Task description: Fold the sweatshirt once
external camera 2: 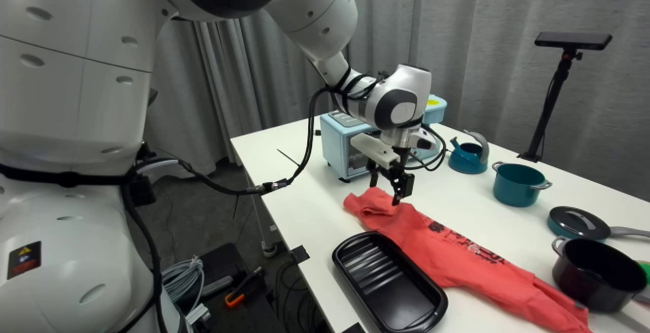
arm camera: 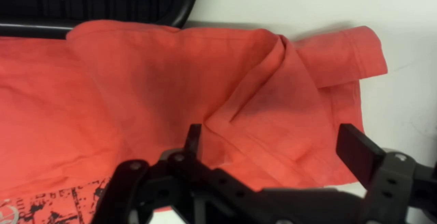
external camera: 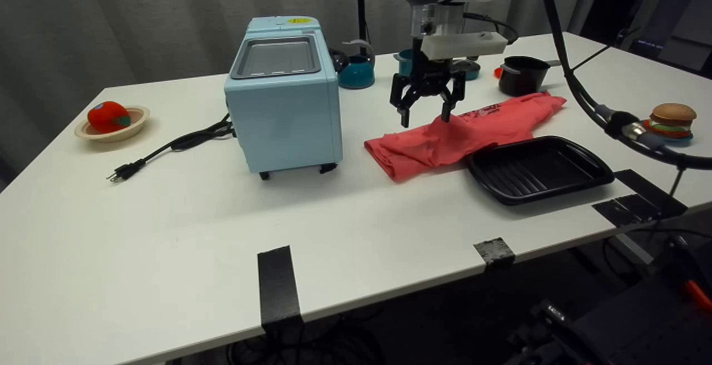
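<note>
The coral-red sweatshirt (external camera: 473, 137) is lying rumpled on the white worktop (external camera: 194, 231), running roughly along the edge marked with black tape (external camera: 278, 281) but set back from it. The ribbed black grill pan (external camera: 539, 170) is sitting between the cloth and that taped edge, with fabric covering part of its rim in the wrist view, so a drag toward this side is likely risking a snag. One end of the garment is pointing at the light-blue toaster oven (external camera: 286, 126); the other is reaching toward the black pot (external camera 2: 584, 282). A teal kettle (external camera 2: 467, 158) is standing nearer the edge by the grey curtain (external camera: 167, 20), probably out of the fold's way.

The Robotiq gripper (external camera: 425, 122) is hovering over the oven-side end, its jaws standing wide apart and holding nothing. That spread is presumably allowing the fingers (external camera: 446, 110) to straddle a pinch of cloth; in an exterior view one tip is showing right beside a raised hump (external camera: 456, 131), though the views are not settling whether it is touching.

In the wrist view, this end is showing overlapping layers and a hemmed flap (arm camera: 355, 53), so some of it may be lying doubled; the whole is looking too loose for a finished fold.
</note>
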Robot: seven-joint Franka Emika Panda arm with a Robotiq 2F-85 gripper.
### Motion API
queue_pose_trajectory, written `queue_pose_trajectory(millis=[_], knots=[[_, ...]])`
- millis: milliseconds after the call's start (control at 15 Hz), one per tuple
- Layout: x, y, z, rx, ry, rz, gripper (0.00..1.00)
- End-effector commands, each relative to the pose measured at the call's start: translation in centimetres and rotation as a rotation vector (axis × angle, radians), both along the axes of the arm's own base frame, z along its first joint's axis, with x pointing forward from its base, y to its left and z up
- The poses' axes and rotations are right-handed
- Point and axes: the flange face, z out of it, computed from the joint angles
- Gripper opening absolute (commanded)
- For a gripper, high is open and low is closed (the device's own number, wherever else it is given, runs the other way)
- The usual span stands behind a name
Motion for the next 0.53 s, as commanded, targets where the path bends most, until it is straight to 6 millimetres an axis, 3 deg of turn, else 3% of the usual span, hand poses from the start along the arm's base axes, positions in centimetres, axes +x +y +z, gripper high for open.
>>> queue_pose_trajectory(millis=[0, 467], knots=[[-0.4, 1.5, -0.6, 0.003, -0.006, 0.046, 1.0], [-1.9, 5.6, -4.4, 0.009, 0.005, 0.119, 1.0]])
